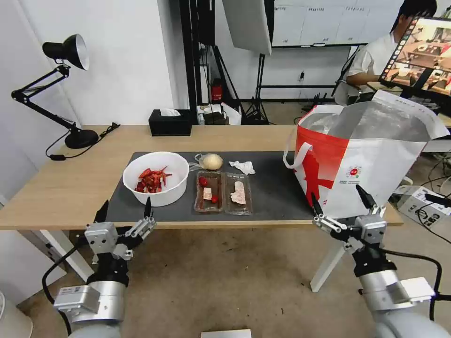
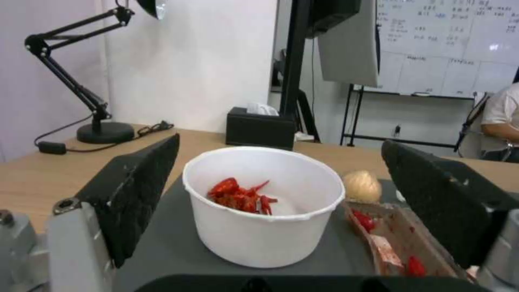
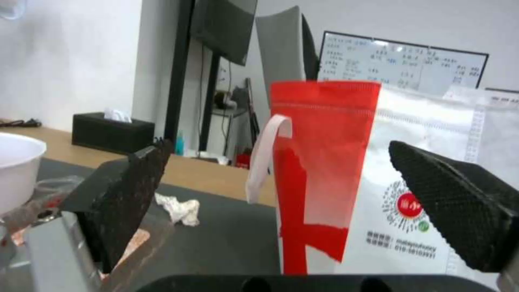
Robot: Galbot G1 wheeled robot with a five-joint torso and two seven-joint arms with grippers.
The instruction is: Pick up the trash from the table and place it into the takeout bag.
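Observation:
On the table's dark mat sit a white bowl of red shells, a clear hinged tray with red scraps, a bagged pale-yellow bun and a crumpled white tissue. The white-and-red takeout bag stands open at the table's right end. My left gripper hovers open at the front edge, facing the bowl. In front of the bag, my right gripper is open too.
A black tissue box and a black desk lamp stand at the back of the table. White table legs show below the front edge. A person sits at a monitor behind the bag.

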